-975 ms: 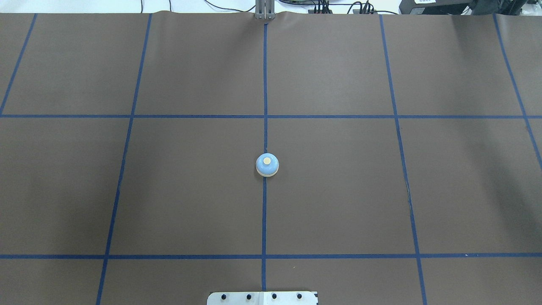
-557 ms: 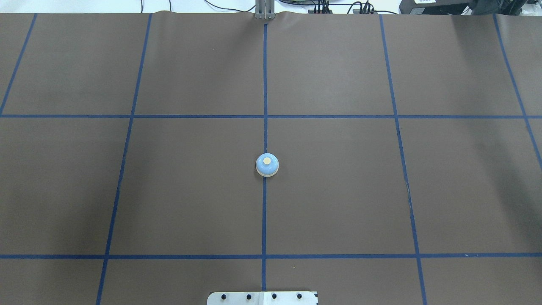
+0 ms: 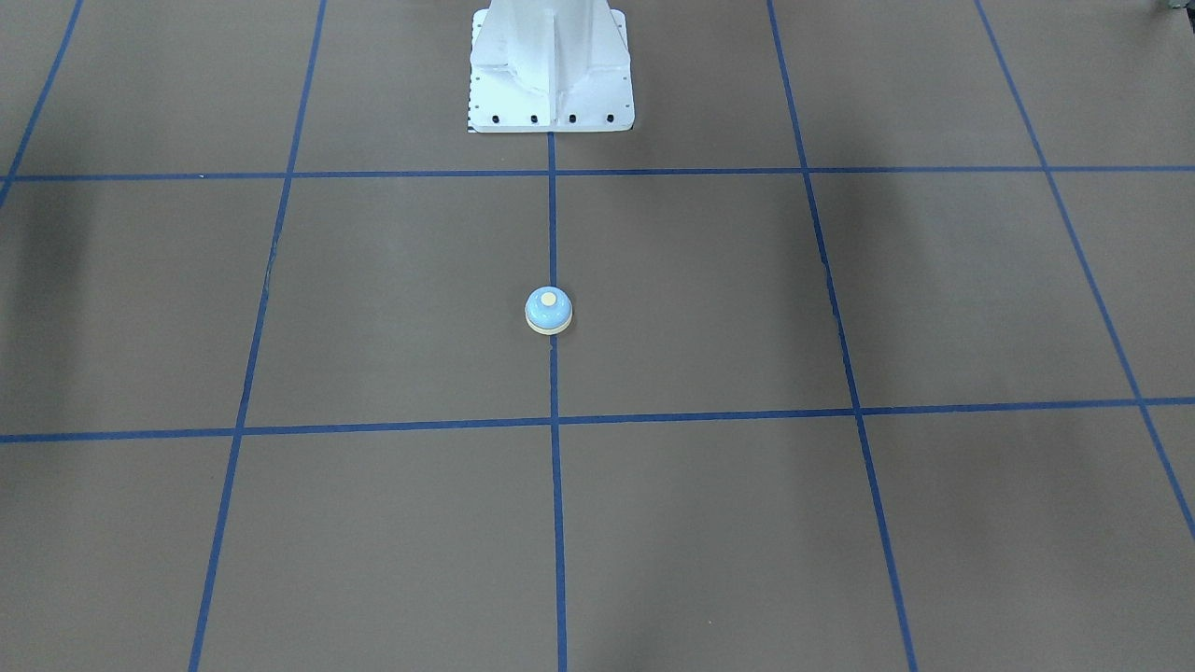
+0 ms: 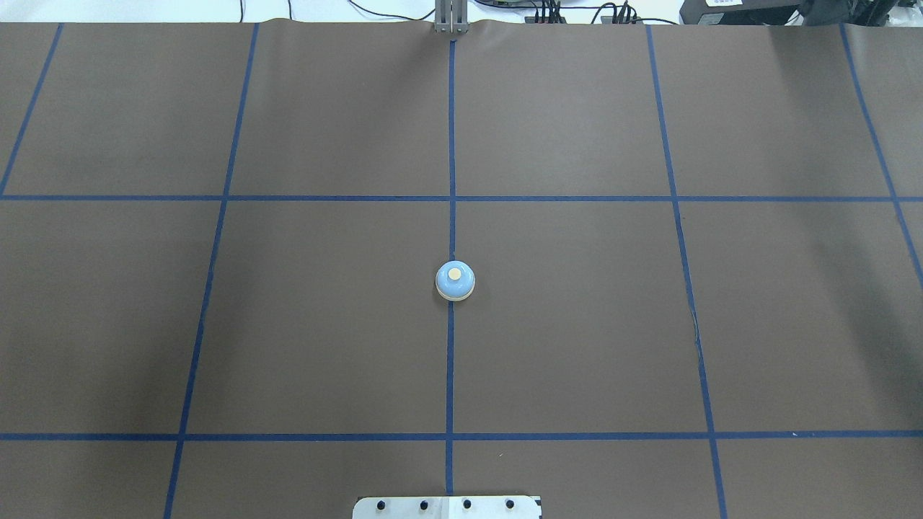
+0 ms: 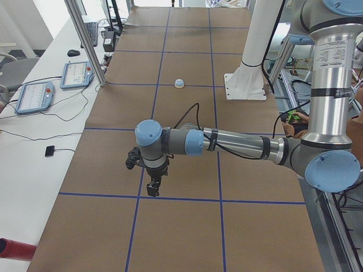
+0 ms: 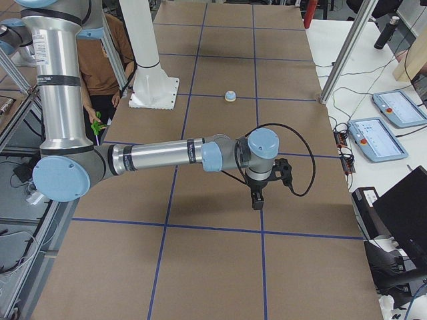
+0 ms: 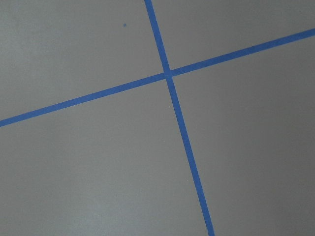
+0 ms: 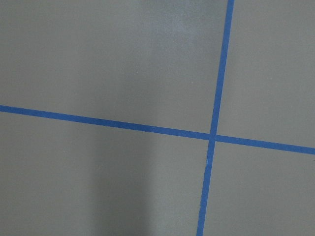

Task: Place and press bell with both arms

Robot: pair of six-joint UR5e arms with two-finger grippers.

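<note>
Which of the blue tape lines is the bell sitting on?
The bell sits on the centre tape line, the one running straight out from the white pedestal base; no other line touches it.

Brown table cover (image 4: 324,324) with blue tape grid (image 4: 452,198); touchscreen pendant (image 5: 76,75) on white side bench (image 5: 34,130).

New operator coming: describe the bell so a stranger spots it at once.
From the white pedestal at the edge of the table, follow the middle blue tape line outward. The bell sits on that line, a small light-blue dome with a cream button, the only rounded shape among straight tape lines.
</note>
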